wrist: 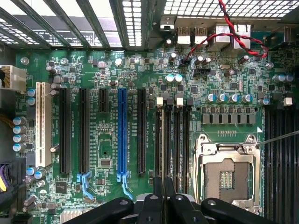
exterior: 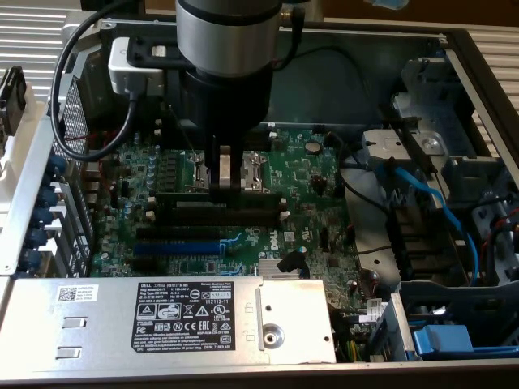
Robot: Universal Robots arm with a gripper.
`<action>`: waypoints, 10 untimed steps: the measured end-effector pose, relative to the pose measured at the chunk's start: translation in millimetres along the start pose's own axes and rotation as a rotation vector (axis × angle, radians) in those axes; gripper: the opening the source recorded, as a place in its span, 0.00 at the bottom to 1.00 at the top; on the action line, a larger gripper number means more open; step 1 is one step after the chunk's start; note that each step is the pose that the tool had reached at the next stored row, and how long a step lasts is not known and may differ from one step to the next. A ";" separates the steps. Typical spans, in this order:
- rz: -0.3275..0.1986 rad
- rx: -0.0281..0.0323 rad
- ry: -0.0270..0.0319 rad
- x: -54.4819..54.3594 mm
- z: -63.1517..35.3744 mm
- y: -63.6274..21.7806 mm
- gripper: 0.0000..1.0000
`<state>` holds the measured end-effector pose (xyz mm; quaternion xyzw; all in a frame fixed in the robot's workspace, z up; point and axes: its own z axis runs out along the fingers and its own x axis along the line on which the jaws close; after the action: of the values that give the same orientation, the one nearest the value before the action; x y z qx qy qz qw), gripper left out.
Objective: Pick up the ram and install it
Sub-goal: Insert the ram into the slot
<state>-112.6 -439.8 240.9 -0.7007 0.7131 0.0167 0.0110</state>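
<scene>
My gripper (exterior: 223,182) reaches down into the open computer case and stands over the black memory slots (exterior: 243,217) in the middle of the green motherboard (exterior: 308,174). Its two fingers are close together on the ram (exterior: 186,196), a long dark strip that runs along the slots right under the fingertips. In the wrist view the ram (wrist: 163,140) shows edge-on as a thin line. It leads from the gripper (wrist: 163,186) along one of the memory slots (wrist: 182,140). Whether the ram sits in the slot or just above it cannot be told.
A long blue slot (exterior: 174,247) (wrist: 122,130) lies beside the memory slots, and the CPU socket (wrist: 229,175) lies on their other side. The grey power supply (exterior: 162,316) fills the front of the case. Blue cables (exterior: 438,211) and drive cages stand at the exterior view's right.
</scene>
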 end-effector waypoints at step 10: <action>0.000 0.0001 -0.0001 1.9 0.1 0.0 0.12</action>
<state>-112.6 -441.7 240.7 -0.7007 0.7132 0.0167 0.0111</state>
